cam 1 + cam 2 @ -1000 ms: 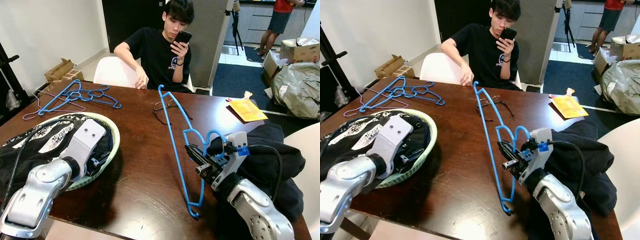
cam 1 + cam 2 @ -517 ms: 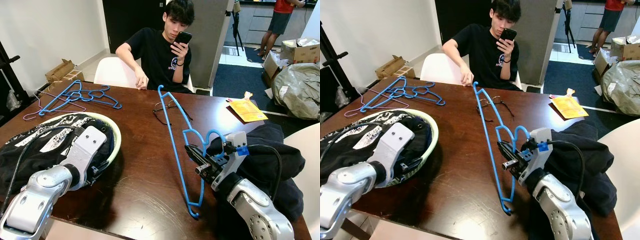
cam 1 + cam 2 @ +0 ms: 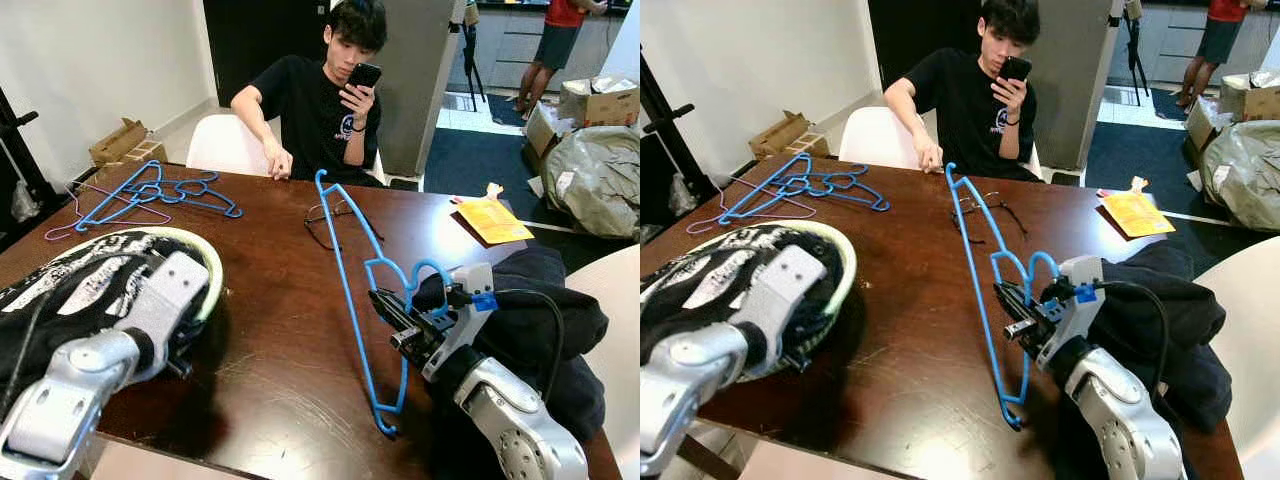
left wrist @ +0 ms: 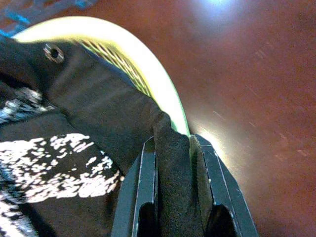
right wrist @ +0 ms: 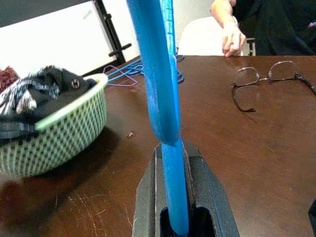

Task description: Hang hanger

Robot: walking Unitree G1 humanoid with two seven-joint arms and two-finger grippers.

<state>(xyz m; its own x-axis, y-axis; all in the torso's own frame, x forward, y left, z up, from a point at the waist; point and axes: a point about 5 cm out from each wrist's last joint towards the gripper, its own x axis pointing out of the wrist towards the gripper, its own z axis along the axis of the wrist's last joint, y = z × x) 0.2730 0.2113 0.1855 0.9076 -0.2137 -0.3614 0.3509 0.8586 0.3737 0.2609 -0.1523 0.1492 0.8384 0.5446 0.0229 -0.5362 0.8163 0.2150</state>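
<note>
blue hanger [image 3: 352, 290]: plastic, held up off the dark wooden table [image 3: 280, 330] at centre-right, its long bar running from the near edge away toward the far side, a shoulder end nearest the seated person [image 3: 320, 95]. the right gripper [image 5: 174, 217] has its two black fingers clamped narrowly on one blue bar. keep that clamp firm; the bar looks slick and long, so any slack would probably let it swing.

black printed garment [image 4: 64, 163]: heaped in the pale green laundry basket [image 3: 212, 285] at near left. the left gripper [image 4: 173, 197] is closed on a fold of this cloth right at the basket rim. judged step: shifting the basket left by its rim, with the garment still in it. pull sideways without lifting, or the basket is likely to tip.

spare hangers [image 3: 150, 192]: blue and one purple, tangled at far left of the table. leave them.

eyeglasses [image 3: 330, 222]: lying just right of the held hanger's far end. mind them when you swing the bar.

dark clothing pile [image 3: 545, 320]: at right, beside the right arm.
</note>
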